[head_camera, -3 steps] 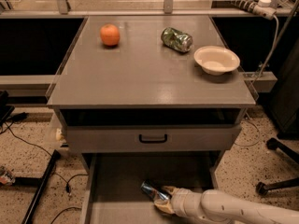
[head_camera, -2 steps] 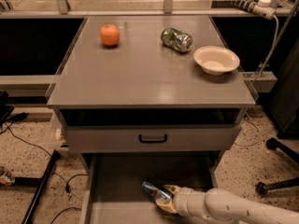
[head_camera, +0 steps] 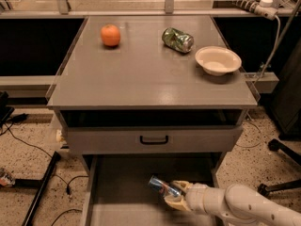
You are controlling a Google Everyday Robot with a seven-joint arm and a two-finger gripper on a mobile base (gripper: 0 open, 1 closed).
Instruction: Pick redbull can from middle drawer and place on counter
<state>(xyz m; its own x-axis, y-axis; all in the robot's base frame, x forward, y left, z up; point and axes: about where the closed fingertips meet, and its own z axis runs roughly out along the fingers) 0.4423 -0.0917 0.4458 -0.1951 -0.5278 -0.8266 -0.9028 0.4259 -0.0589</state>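
The redbull can [head_camera: 160, 186], slim and blue-and-silver, is tilted in the open middle drawer [head_camera: 122, 192], its right end between the fingers of my gripper [head_camera: 173, 196]. The gripper reaches in from the lower right on a white arm and is shut on the can. The can's lower end is hidden by the fingers. I cannot tell whether the can still touches the drawer floor. The counter [head_camera: 141, 74] is the broad grey cabinet top above the drawers.
On the counter stand an orange [head_camera: 110, 35] at the back left, a green-and-silver can [head_camera: 177, 39] lying on its side, and a cream bowl [head_camera: 217, 60] at the right. A shut drawer front with a black handle [head_camera: 154, 139] overhangs the open drawer. Cables lie on the floor at left.
The can's left end has risen and it has shifted slightly right and up with the gripper; the arm has barely moved otherwise.
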